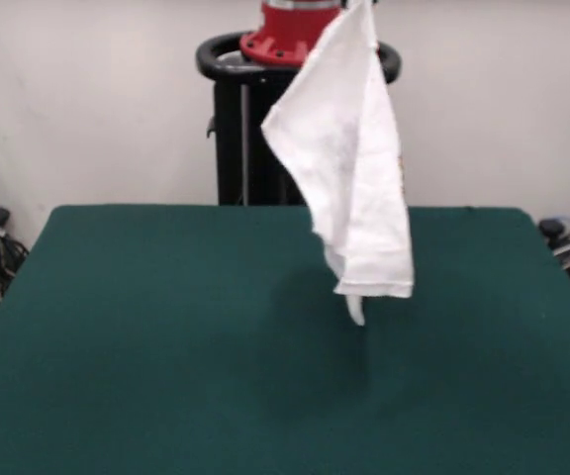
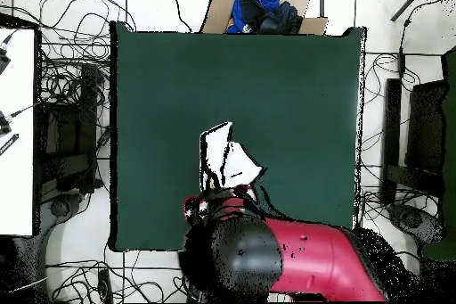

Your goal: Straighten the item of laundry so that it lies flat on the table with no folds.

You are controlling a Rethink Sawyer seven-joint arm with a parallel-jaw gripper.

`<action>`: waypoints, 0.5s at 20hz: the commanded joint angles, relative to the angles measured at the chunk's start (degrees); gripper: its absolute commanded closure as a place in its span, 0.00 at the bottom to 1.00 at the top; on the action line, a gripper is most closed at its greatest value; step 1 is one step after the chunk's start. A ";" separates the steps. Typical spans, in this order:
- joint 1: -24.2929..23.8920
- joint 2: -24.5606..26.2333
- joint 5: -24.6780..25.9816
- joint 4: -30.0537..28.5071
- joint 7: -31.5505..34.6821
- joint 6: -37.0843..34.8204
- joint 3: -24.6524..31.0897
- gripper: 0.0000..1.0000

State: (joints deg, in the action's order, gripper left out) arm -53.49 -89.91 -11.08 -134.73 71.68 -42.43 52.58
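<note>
Tool out of sight above, so I cannot tell its grip; the T-shirt [image 1: 349,168] hangs lengthwise, long axis vertical, its tip pointing down, clear above the desk [image 1: 146,336].

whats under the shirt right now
Only bare green table lies under the hanging shirt; its lowest tip looks just clear of the felt. The gripper holding its top is out of sight.

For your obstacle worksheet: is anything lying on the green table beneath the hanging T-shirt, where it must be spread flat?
Nothing visible does. The T-shirt hangs bunched above the table, whose top shows bare beneath it in both views.
</note>
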 commanded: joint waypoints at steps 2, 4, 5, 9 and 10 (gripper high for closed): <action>7.09 0.73 -2.11 0.79 7.94 -0.70 -4.54 1.00; 8.55 0.53 -2.14 -0.15 9.52 -0.90 -5.50 1.00; 9.37 0.37 -2.21 -1.19 10.37 -0.21 -6.19 1.00; 12.27 0.83 -4.13 -4.06 11.81 0.25 -8.51 1.00; 12.98 0.84 -4.68 -4.62 11.66 -0.21 -9.23 1.00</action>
State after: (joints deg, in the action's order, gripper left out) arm -43.90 -89.89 -11.87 -134.37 71.68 -42.43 49.69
